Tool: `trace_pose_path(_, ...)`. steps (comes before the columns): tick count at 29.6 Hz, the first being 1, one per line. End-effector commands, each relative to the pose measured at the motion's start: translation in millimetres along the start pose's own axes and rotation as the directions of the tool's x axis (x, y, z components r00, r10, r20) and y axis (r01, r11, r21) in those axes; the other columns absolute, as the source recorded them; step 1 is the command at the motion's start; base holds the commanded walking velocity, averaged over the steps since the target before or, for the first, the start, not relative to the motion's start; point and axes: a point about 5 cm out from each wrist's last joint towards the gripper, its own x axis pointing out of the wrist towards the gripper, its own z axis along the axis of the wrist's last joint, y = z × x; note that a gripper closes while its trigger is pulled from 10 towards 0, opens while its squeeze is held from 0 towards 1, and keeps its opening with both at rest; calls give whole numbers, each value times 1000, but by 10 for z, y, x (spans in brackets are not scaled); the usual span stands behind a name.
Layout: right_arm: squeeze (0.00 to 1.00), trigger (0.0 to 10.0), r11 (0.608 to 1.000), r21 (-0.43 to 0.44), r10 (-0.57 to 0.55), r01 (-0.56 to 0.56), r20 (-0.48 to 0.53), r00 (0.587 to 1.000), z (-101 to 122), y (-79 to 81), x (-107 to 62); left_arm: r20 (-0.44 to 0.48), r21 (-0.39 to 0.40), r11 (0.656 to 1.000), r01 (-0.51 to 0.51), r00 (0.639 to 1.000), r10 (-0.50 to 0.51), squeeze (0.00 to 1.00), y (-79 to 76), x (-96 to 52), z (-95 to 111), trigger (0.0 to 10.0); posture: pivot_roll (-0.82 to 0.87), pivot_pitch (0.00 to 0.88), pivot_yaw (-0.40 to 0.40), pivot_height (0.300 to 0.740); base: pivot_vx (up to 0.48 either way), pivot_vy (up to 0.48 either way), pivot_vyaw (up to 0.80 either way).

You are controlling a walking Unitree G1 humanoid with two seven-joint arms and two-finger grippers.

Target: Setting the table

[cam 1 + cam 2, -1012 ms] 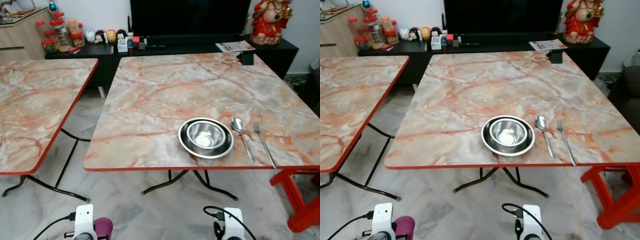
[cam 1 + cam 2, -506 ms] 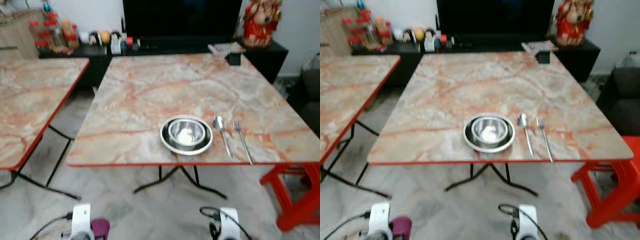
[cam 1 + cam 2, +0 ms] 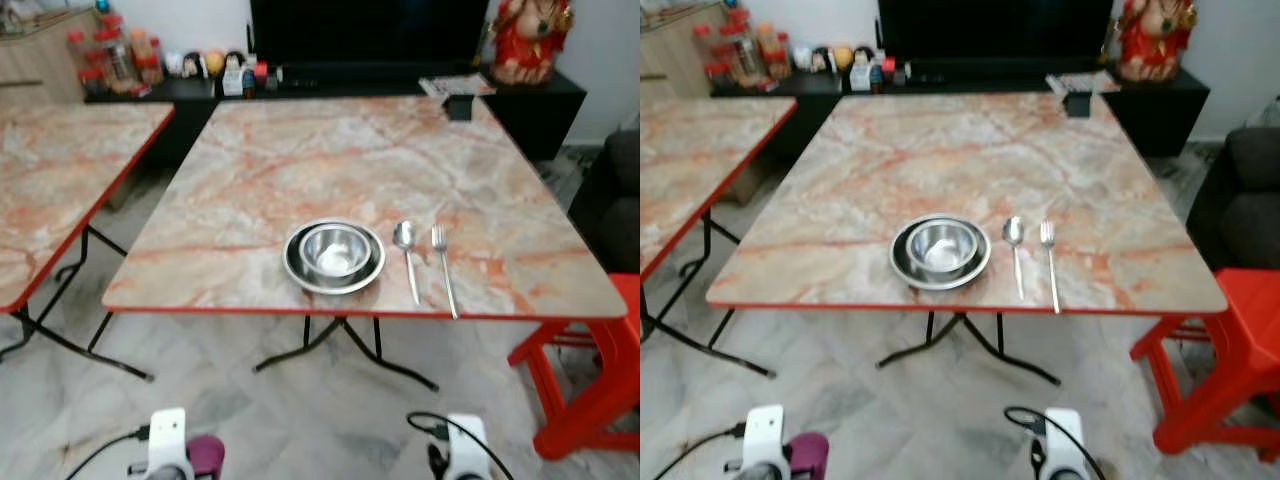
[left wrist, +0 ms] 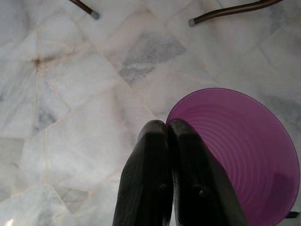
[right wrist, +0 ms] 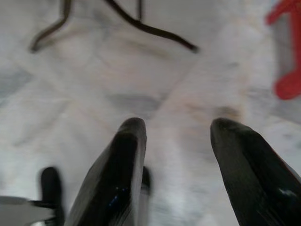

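Left gripper (image 4: 165, 129) low over the marble floor (image 4: 70, 94), fingers pinched on the rim of a purple cup (image 4: 244, 155). Right gripper (image 5: 176, 136) also low over the floor, fingers spread, holding nothing. On the table (image 3: 300, 150), near its front edge: steel bowl (image 3: 334, 249) in a plate (image 3: 296, 272), spoon (image 3: 406, 250) just right, fork (image 3: 442, 265) beside it. No readable writing anywhere. Red stool (image 3: 1230, 340) at the table's front right corner.

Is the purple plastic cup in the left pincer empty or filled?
Empty. The left wrist view looks into the purple plastic cup, showing bare ribbed walls. The left pincer is shut on its rim.
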Motion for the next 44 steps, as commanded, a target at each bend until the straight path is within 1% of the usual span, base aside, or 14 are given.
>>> trace_pose_path(1, 0, 10000, 1000, 12, 18, -18, 1, 1000, 8, 83, 5, 14, -5, 999, -32, 999, 32, 0, 93, 1, 21, 10000, -63, 0, 14, 740, 0, 0, 0)
trace_pose_path(12, 0, 10000, 1000, 6, 24, -24, 1, 1000, 10, 81, 5, 96, -112, 953, -282, 951, 293, 0, 487, -74, 7, 10000, -36, 0, -10, 740, 0, 0, 0)
trace_pose_path(15, 0, 10000, 999, -12, 37, -37, -3, 999, 3, 93, 4, 162, -145, 872, -467, 859, 486, 0, 846, -154, 103, 10000, -17, 0, -18, 740, 0, 0, 0)
trace_pose_path(22, 0, 10000, 998, -16, 59, -59, 10, 998, 37, 151, 11, 315, -165, 775, -610, 712, 628, 0, 1132, -248, 431, 10000, -5, 0, -17, 740, 0, 0, 0)
trace_pose_path(25, 0, 10000, 998, -18, 64, -63, 10, 998, 36, 164, 11, 472, -196, 712, -674, 572, 671, 0, 1234, -326, 843, 10000, -6, 0, -9, 740, 0, 0, 0)
trace_pose_path(26, 0, 10000, 998, -18, 64, -63, 10, 998, 36, 164, 11, 472, -196, 712, -674, 572, 671, 0, 1234, -326, 843, 10000, -6, 0, -9, 740, 0, 0, 0)
trace_pose_path(29, 0, 10000, 997, -26, 67, -67, 4, 998, 21, 164, 8, 628, -294, 691, -661, 412, 661, 0, 1241, -451, 1412, 10000, -5, 0, -8, 740, 0, 0, 0)
trace_pose_path(36, 0, 10000, 998, -21, 64, -64, 10, 998, 42, 158, 13, 796, -409, 754, -514, 204, 571, 0, 1027, -745, 2291, 10000, -9, 0, -16, 740, 0, 0, 0)
trace_pose_path(39, 0, 10000, 998, -21, 63, -63, 10, 998, 44, 156, 13, 808, -410, 762, -502, 189, 559, 0, 994, -772, 2348, 10000, -9, 0, -16, 740, 0, 0, 0)
trace_pose_path(40, 0, 10000, 998, -19, 64, -63, 11, 998, 47, 161, 14, 839, -398, 807, -436, 182, 512, 0, 878, -824, 2508, 10000, -7, 0, -12, 740, 0, 0, 0)
trace_pose_path(41, 0, 10000, 998, -19, 64, -63, 11, 998, 47, 161, 14, 839, -398, 807, -436, 182, 512, 0, 878, -824, 2508, 10000, -7, 0, -12, 740, 0, 0, 0)
trace_pose_path(42, 0, 10000, 998, -13, 63, -63, 14, 998, 52, 169, 15, 885, -346, 887, -305, 208, 417, 0, 662, -880, 2733, 10000, -9, 0, -9, 740, 0, 0, 0)
trace_pose_path(43, 0, 10000, 998, -9, 62, -62, 15, 998, 53, 172, 15, 899, -318, 915, -250, 228, 375, 0, 574, -888, 2801, 10000, -10, 0, -7, 740, 0, 0, 0)
trace_pose_path(44, 0, 10000, 998, -1, 62, -62, 21, 998, 60, 181, 15, 914, -240, 968, -72, 320, 251, 0, 351, -836, 2855, 10000, -17, 0, -1, 740, 0, 0, 0)
